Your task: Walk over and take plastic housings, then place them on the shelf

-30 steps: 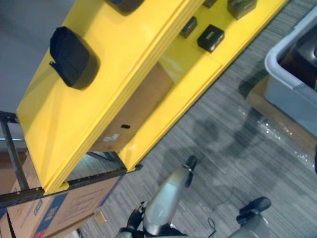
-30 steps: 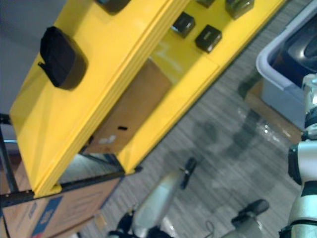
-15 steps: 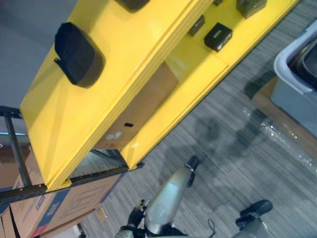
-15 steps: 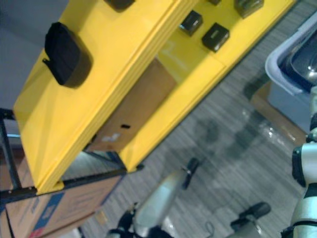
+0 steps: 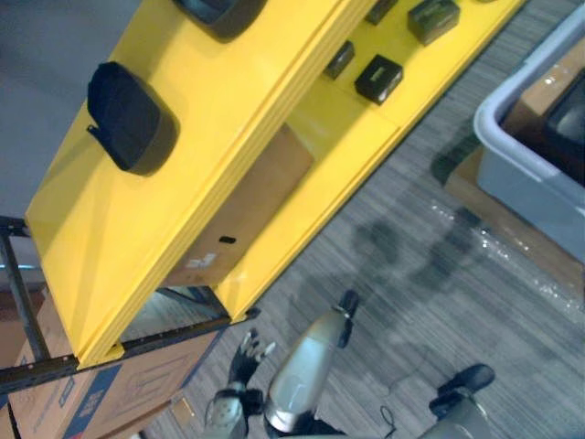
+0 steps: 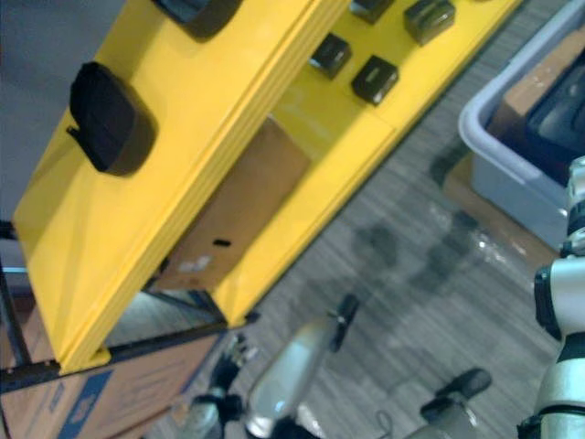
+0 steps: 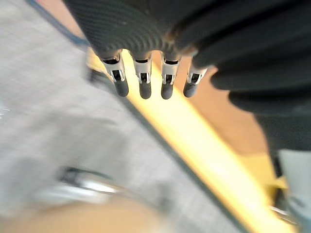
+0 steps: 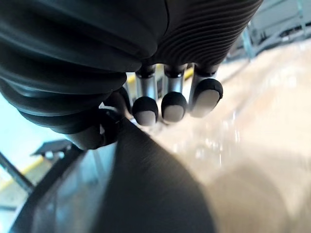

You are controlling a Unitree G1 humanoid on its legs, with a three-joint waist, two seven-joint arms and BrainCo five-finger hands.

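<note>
A black plastic housing (image 5: 128, 114) lies on the top board of the yellow shelf (image 5: 228, 119), with another housing (image 5: 219, 9) at its far end. More dark housings (image 6: 558, 110) lie in the grey bin (image 5: 489, 114) on the floor at the right. In the right wrist view my right hand (image 8: 174, 104) has its fingers curled over the edge of a dark housing (image 8: 146, 194). My left hand (image 5: 242, 352) hangs low near the shelf's corner, fingers (image 7: 141, 82) straight and holding nothing.
Several small black boxes (image 5: 377, 78) sit on the lower yellow board. A cardboard box (image 5: 247, 210) stands under the shelf and another (image 5: 91, 402) below its black frame. The bin rests on a flat wrapped cardboard base (image 5: 512, 229). Grey carpet lies between the shelf and the bin.
The whole view has shifted slightly, so the camera moved. My left hand has come up higher beside the shelf's corner, with its fingers still spread.
</note>
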